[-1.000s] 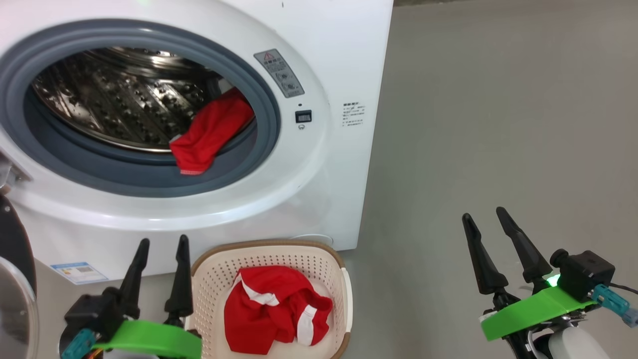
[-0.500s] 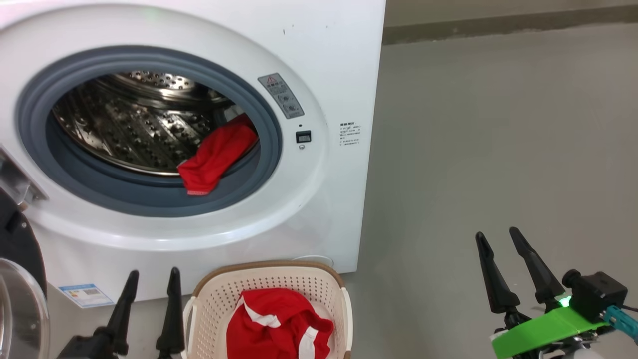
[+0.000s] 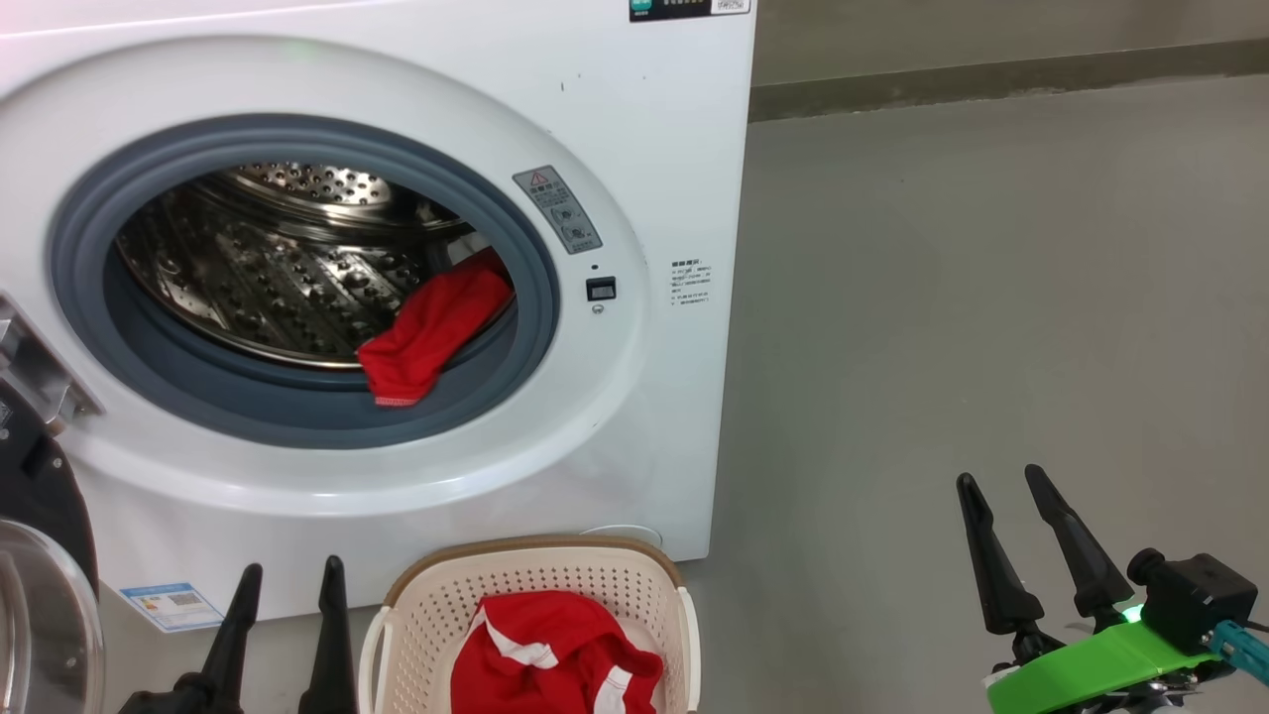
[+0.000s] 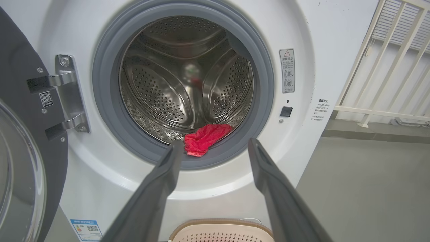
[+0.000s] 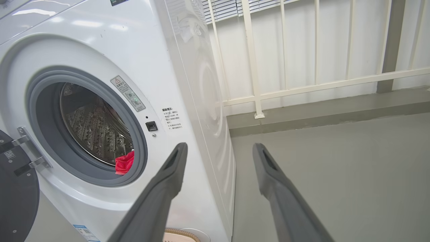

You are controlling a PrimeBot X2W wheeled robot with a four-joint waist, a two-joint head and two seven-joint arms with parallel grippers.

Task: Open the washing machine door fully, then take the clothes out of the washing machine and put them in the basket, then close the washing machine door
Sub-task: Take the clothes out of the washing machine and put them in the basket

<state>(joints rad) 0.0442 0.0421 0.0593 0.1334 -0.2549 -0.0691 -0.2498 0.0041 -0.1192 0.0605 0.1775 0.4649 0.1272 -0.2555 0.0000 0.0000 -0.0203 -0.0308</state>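
Observation:
The washing machine [image 3: 634, 149] stands with its door [image 3: 40, 595] swung open at the left. One piece of the red clothes [image 3: 431, 332] lies at the drum's front right, drooping over the grey rubber ring. Another red piece with white stripes [image 3: 545, 650] rests in the basket [image 3: 535, 555] on the floor below the opening. My left gripper [image 3: 288, 565] is open and empty, just left of the basket, and points at the drum's clothes [image 4: 206, 136] in the left wrist view. Far to the right over bare floor, my right gripper [image 3: 1001, 476] is open and empty.
Grey floor [image 3: 991, 297] stretches right of the machine to a low kerb. A white railing [image 5: 302, 87] runs behind it. The open door [image 4: 20, 151] with its steel hinge [image 4: 67, 97] stands at my left. The basket's rim [image 4: 221, 225] lies under the left fingers.
The head view has tilted up, so the machine, the basket and both grippers sit lower in the picture. Both grippers stay open. The clothes have not moved.

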